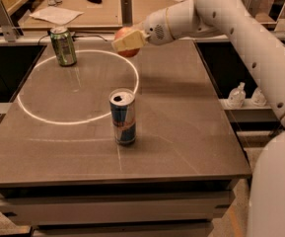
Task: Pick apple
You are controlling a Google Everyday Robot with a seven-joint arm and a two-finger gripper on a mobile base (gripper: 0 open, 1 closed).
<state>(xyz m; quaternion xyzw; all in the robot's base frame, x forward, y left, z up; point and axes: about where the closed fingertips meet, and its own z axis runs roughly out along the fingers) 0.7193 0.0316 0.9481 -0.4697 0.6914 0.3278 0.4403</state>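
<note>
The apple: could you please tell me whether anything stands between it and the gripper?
Nothing visible does. The gripper is closed on the apple at the far side of the table. The green can stands off to the left and the blue can nearer the camera, both apart from it.

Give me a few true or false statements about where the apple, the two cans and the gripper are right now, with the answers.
1. The gripper is closed on the apple over the far part of the table. True.
2. The blue can lies on its side. False: it stands upright, top facing up.
3. The green can stands near the table's far left corner. True.
4. The apple rests beside the blue can. False: it is in the gripper, well beyond that can.
</note>
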